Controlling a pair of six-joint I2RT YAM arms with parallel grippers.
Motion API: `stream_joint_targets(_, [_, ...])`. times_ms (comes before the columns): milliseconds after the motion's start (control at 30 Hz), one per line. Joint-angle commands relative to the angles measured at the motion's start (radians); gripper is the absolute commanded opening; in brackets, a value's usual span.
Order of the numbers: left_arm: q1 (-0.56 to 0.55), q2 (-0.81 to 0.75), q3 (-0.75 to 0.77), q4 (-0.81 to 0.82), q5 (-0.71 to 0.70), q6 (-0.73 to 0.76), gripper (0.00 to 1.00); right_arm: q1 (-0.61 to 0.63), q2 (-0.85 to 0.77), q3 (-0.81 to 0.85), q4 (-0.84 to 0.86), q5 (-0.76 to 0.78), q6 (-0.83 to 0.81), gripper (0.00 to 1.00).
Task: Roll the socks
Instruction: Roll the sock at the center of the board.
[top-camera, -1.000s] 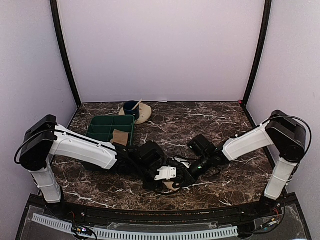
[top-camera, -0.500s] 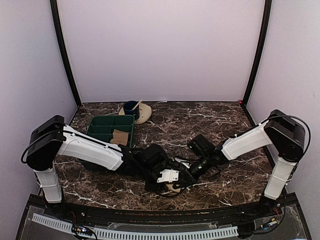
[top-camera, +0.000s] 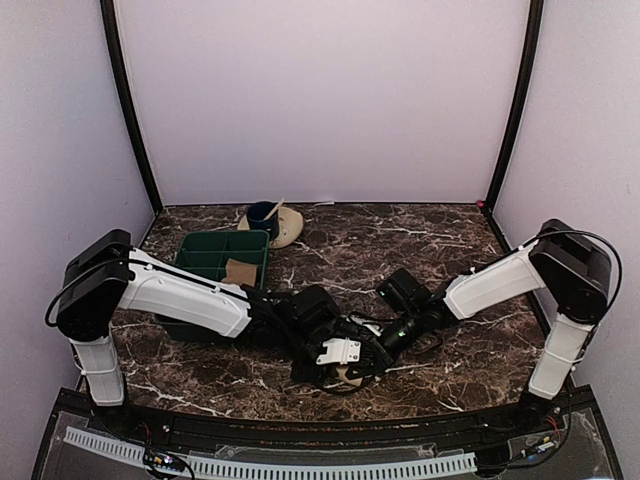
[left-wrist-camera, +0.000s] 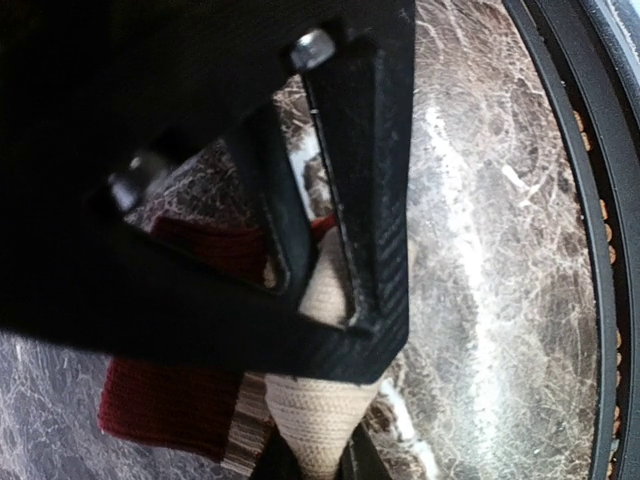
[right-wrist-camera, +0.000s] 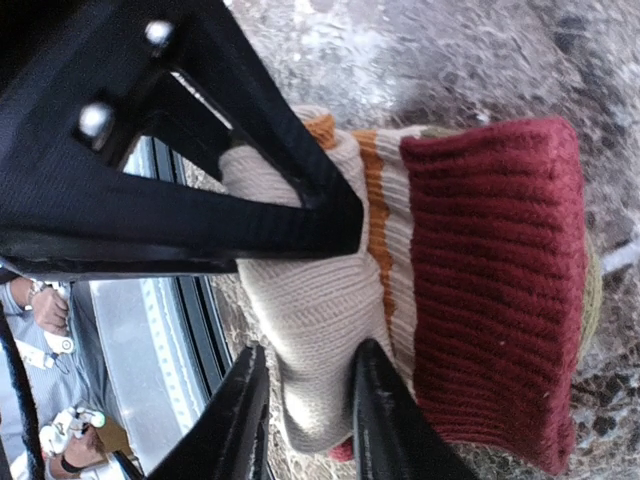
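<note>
Over the last second the left arm had closed its gripper, with its wrist close against the right one at the near middle of the table.

There the sock lay bunched on the marble, tan body folded over and dark red cuff outermost. The left gripper was clenched on the tan part, and its two fingers visibly squeezed the cloth. The right gripper pressed its tips into the same tan fold, but it was opening to let go.

The pinch probably caught only the outer layers. As the right side released, the floppy roll might spring open. The two wrists were crowded together and could knock each other. The black edge rail was near, so a drag that way might pull the sock off.

Farther back, the green tray held a flat tan piece, possibly the other sock. Beyond it stood the saucer with a blue cup.
</note>
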Motion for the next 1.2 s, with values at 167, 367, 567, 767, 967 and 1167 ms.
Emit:
stream_joint_targets(167, [-0.005, 0.061, 0.079, -0.114, 0.088, -0.016, 0.0, -0.014, -0.028, -0.064, -0.044, 0.119, 0.046, 0.36])
stream_joint_targets(367, [-0.001, 0.083, 0.103, -0.155, 0.116, -0.031, 0.0, -0.041, -0.091, -0.116, 0.013, 0.161, 0.107, 0.4])
stream_joint_targets(567, [0.006, 0.124, 0.151, -0.216, 0.161, -0.049, 0.0, -0.058, -0.142, -0.152, 0.056, 0.194, 0.158, 0.41])
stream_joint_targets(767, [0.017, 0.154, 0.186, -0.263, 0.207, -0.064, 0.0, -0.068, -0.198, -0.196, 0.091, 0.23, 0.198, 0.42])
stream_joint_targets(967, [0.046, 0.187, 0.233, -0.319, 0.253, -0.08, 0.0, -0.071, -0.287, -0.235, 0.106, 0.319, 0.233, 0.44])
stream_joint_targets(1167, [0.08, 0.215, 0.276, -0.363, 0.311, -0.091, 0.0, -0.071, -0.354, -0.279, 0.126, 0.414, 0.267, 0.45])
